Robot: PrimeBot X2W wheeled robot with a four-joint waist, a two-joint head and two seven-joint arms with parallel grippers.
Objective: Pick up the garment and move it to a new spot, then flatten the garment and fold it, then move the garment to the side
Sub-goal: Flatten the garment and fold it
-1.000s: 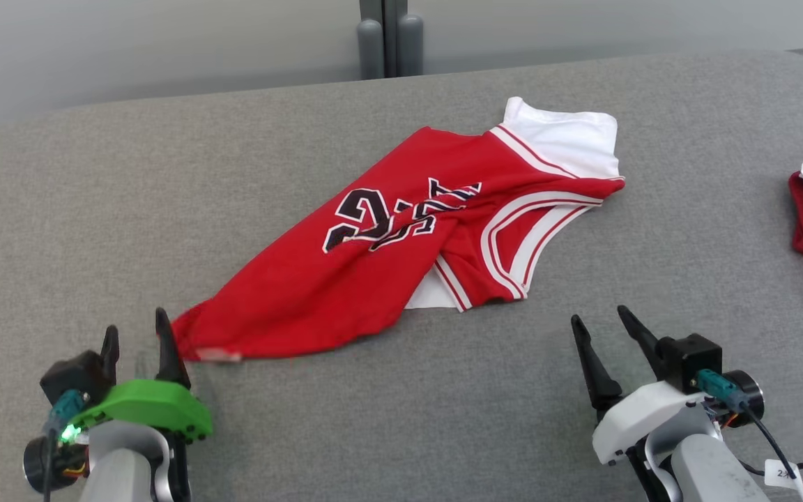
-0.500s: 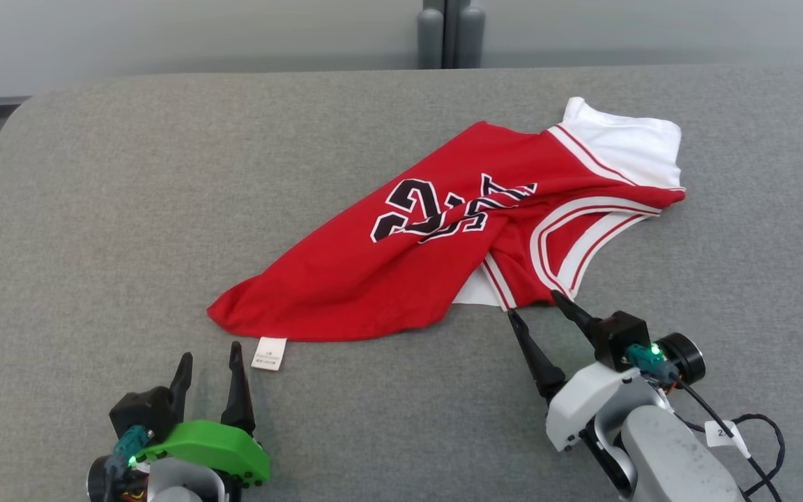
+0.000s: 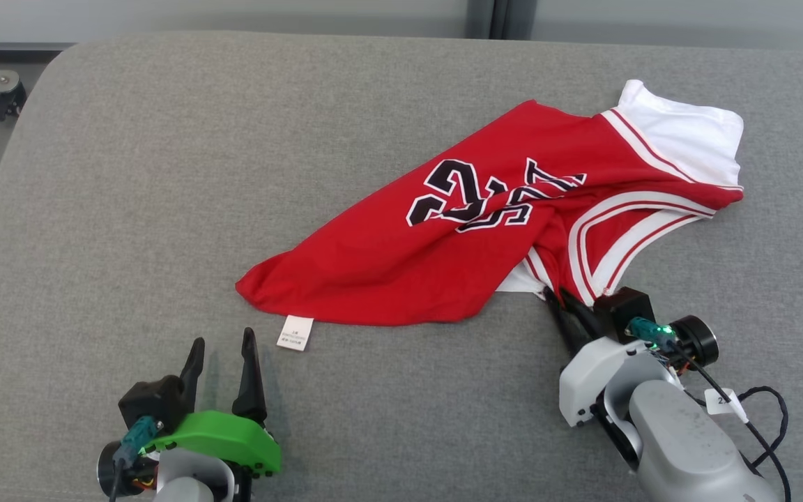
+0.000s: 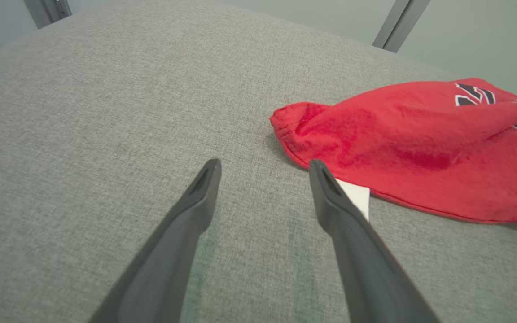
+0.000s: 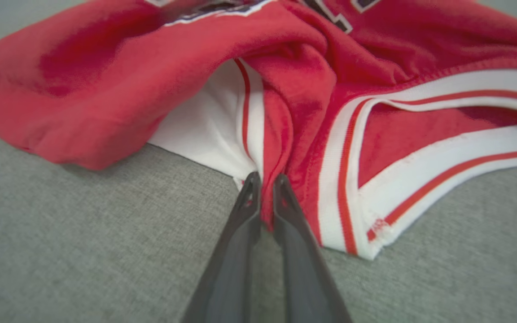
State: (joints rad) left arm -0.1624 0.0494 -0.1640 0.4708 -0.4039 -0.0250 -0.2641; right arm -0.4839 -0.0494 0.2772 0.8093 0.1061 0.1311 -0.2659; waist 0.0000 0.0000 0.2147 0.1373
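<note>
One garment, two grippers, one grey fabric-covered worktop. The garment is a crumpled red jersey with white-and-red striped trim and black numerals. It lies right of centre, with one white label at its near-left corner. The right gripper is pinched onto the garment's near edge beside the striped trim. The left gripper has its fingers spread, on the near side of the label.

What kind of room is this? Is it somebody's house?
Probably a robot test room, not a home: a big grey cloth-covered table, a bare wall with a metal post, and one red jersey laid out.
</note>
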